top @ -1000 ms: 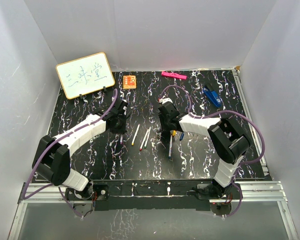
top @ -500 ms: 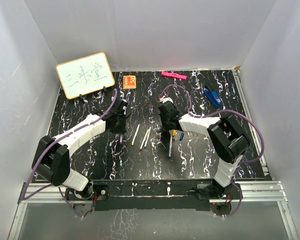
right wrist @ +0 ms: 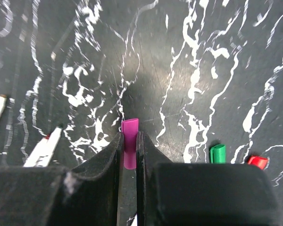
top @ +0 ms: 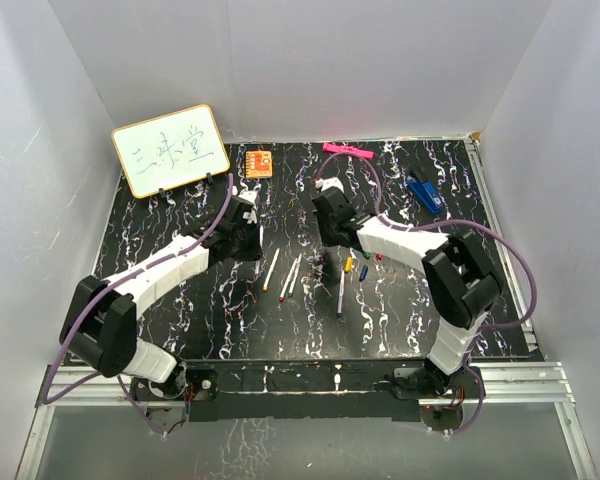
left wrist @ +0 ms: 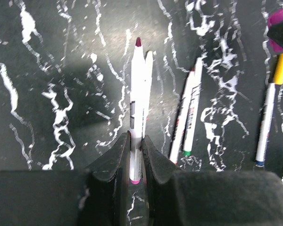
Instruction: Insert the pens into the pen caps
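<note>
The counter is gleaming like veined marble (faintly reflective); the purple pen and purple cap are showing smooth plastic.

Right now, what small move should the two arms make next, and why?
The left gripper pinches the thin white purple-tipped pen; the right gripper pinches the short purple plastic cap; they are not yet joined. So, probably, swing both grippers toward each other, pen tip facing the cap's opening.

My left gripper has shifted slightly right, still holding the purple-tipped pen above the table. My right gripper has lifted and drawn farther back with the purple cap, uncovering the green cap and the red cap.
</note>
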Controlling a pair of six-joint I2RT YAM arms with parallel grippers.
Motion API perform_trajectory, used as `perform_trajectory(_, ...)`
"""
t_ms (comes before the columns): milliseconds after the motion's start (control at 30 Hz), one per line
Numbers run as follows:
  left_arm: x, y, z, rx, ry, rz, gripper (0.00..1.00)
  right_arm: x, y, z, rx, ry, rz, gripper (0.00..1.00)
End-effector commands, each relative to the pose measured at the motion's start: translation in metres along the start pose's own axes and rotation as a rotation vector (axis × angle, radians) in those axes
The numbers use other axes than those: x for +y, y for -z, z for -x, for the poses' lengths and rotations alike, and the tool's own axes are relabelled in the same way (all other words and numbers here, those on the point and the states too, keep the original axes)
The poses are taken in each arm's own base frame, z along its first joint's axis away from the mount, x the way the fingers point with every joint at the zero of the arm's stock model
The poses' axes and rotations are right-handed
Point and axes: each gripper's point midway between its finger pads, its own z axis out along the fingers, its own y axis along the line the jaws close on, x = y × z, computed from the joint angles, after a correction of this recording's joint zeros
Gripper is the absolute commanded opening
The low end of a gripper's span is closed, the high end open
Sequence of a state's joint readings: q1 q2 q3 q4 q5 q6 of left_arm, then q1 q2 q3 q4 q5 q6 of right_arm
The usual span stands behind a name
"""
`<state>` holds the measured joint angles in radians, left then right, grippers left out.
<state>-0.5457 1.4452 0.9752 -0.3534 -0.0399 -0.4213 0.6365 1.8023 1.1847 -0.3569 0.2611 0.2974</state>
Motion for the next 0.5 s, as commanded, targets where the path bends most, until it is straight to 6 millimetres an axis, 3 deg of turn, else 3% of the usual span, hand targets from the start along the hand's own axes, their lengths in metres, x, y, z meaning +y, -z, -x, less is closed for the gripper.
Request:
perform_trajectory(0,-0.031,0.009,0.024,-0.136,-0.005,-0.185,0.00,0.010,0.050,0.088,-0.328,-0.060,0.085,0.00)
perform_trajectory(167,-0.060,0.027,0.041,-0.303,-0.024,-0.370,0.00,0.015,0.092,0.116,-0.556,-0.095,0.194,0.00)
perform_trajectory(233,-0.073,0.033,0.048,-0.349,-0.062,-0.435,0.00,0.018,0.123,0.132,-0.697,-0.107,0.261,0.00)
perform_trajectory(467,-0.119,0.043,0.050,-0.416,-0.171,-0.606,0.00,0.011,0.190,0.134,-0.965,-0.166,0.395,0.00)
